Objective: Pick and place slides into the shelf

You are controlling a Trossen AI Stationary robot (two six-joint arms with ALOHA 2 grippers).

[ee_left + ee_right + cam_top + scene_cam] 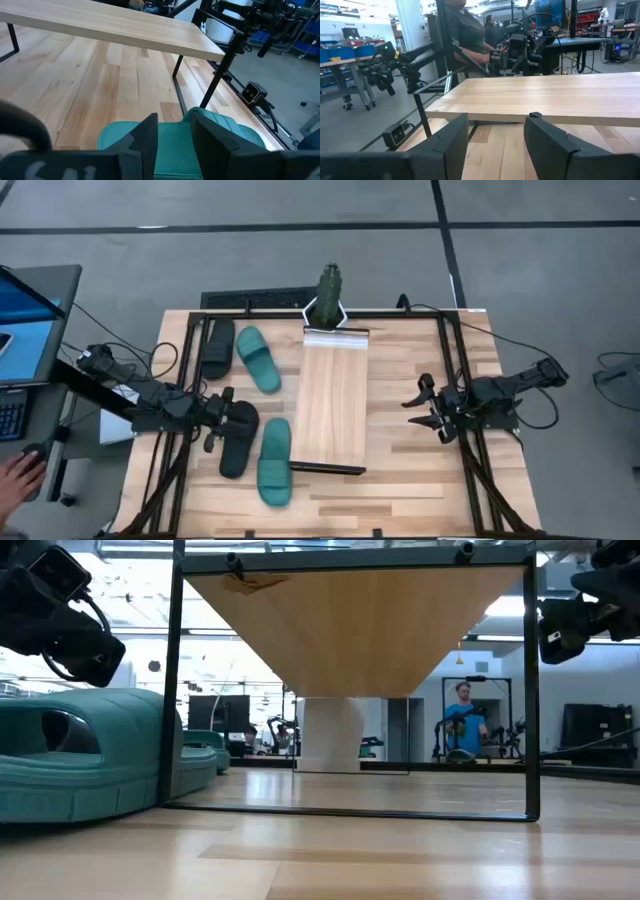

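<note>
Teal slide (175,145) beneath left fingers (145,142); shelf (332,395) beyond.

Four slides left of light-wood shelf (332,405): far black slide (218,347), far teal slide (259,358), near black slide (238,439), near teal slide (274,461) flat.

Both arms are showing as dark, nearly black machines built from blocky jointed segments. The left arm (150,402) is trailing thin black cables in loops near its base, and the right arm (510,390) is carrying a similar black cable along its outer links. The left gripper (172,137) is presenting two broad, flat, matte dark fingers with squared tips. The right gripper (495,137) is showing the same pair of wide, angular dark fingers, rising from a plain black body.
</note>
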